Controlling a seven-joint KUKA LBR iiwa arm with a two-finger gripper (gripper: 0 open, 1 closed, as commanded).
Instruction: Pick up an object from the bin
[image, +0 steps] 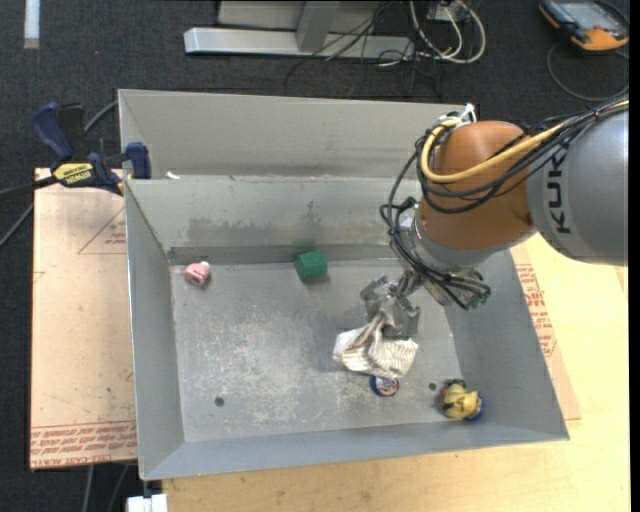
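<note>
Grey bin floor, right of centre: crumpled white cloth, with the pincer directly over its upper edge; spread or pressed together cannot be told. Cloth judged light, soft, limp, non-fragile. Grip a raised fold; flat areas likely slip.

1. The floor is dark carpet with a fine speckle, running across the top and down the left side.
2. A grey metal stand base lies flat on the floor, top centre.
3. Dark and pale cables loop just right of the stand base.
4. An orange-and-grey device sits in the top right corner.
</note>
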